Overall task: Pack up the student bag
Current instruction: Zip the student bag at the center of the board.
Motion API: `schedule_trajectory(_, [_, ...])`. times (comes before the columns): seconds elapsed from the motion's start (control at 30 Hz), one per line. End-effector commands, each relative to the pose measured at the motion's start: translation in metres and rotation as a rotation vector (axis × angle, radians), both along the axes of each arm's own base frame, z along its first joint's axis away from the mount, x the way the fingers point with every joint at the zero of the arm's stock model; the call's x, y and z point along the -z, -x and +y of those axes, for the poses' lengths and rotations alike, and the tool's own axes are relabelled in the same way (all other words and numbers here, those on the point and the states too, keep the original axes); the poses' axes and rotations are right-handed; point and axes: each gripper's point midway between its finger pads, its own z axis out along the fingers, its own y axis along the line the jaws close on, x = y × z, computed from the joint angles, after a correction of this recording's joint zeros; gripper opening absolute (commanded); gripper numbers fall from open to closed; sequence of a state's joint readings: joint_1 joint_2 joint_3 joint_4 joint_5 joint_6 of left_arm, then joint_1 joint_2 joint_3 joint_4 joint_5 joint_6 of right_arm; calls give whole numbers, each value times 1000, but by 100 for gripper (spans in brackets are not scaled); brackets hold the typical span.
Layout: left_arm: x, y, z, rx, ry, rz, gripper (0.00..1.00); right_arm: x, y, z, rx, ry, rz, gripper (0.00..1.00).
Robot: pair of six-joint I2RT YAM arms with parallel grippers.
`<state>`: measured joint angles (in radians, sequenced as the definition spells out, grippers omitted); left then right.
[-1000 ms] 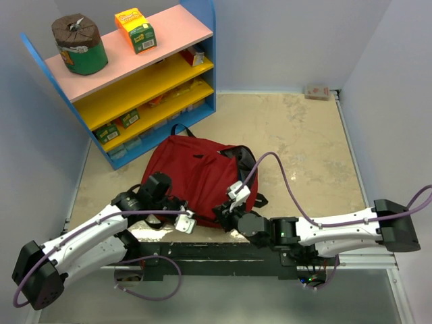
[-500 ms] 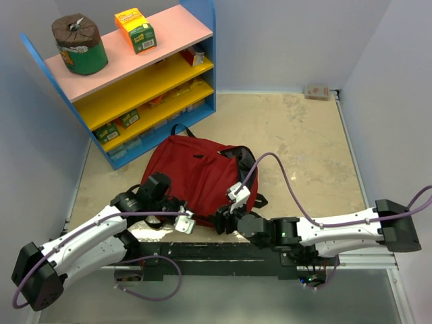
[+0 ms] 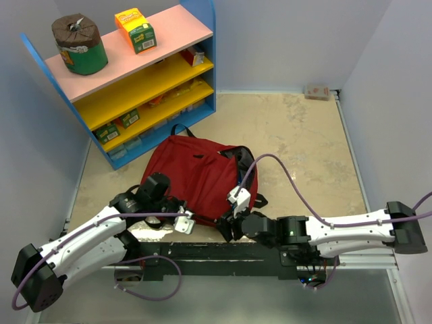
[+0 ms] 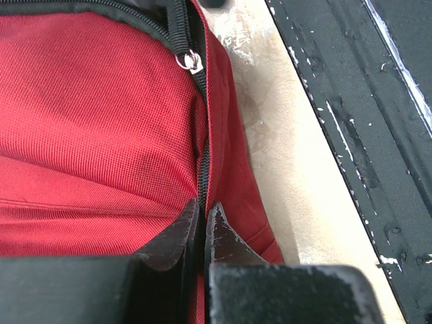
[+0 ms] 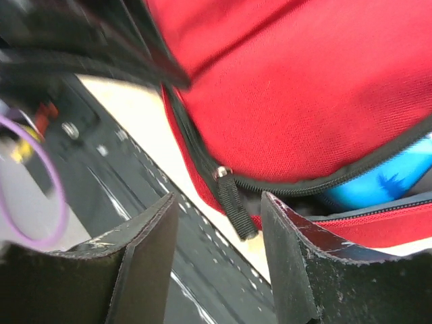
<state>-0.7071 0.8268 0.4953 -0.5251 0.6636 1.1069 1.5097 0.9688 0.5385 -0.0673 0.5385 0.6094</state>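
The dark-red student bag (image 3: 196, 175) lies on the table in front of both arms, its zipper partly open. My left gripper (image 3: 183, 221) is at the bag's near left edge; in the left wrist view it (image 4: 204, 206) is shut, pinching the bag's (image 4: 101, 121) zipper seam. A metal slider (image 4: 187, 62) sits farther up that zipper. My right gripper (image 3: 229, 214) is at the bag's near right corner. Its jaws (image 5: 217, 199) stand open, and a black zipper pull (image 5: 233, 209) hangs loose between them, touching neither finger. Something blue (image 5: 378, 182) shows inside the bag (image 5: 304, 88).
A blue shelf unit (image 3: 202, 67) with pink and yellow boards stands at the back left, holding a green tin (image 3: 79, 46), an orange-green box (image 3: 135, 30) and small items. A small box (image 3: 317, 92) sits in the far right corner. A black rail (image 3: 202, 253) runs along the near edge.
My right gripper has opened and let go of the zipper pull, and has drawn back a little toward the near edge. The left gripper has kept its hold.
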Motion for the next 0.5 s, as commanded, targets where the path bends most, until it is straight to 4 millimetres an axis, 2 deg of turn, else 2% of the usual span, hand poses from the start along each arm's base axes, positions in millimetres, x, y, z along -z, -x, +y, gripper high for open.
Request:
schedule_trajectory(0.0, [-5,-4,0,-21,13,-9,0,8,12,10,-84,94,26,54])
schedule_trajectory(0.07, [-6,-5,0,-22,14,-12,0,11,12,10,-88,118,27,52])
schedule_trajectory(0.17, [-6,-5,-1,-18,18,-12,0,8,12,12,-89,106,23,39])
schedule_trajectory(0.2, [-6,-5,-1,-18,17,-11,0,3,10,12,-83,87,16,30])
schedule_trajectory(0.3, [-5,-4,-1,-17,16,-6,0,-7,7,9,-60,47,8,12])
schedule_trajectory(0.4, [-4,-3,0,-15,13,2,0,-10,6,6,-44,27,9,2])
schedule_trajectory(0.47, [-4,-3,0,-15,15,-2,0,-10,5,3,-31,20,11,0])
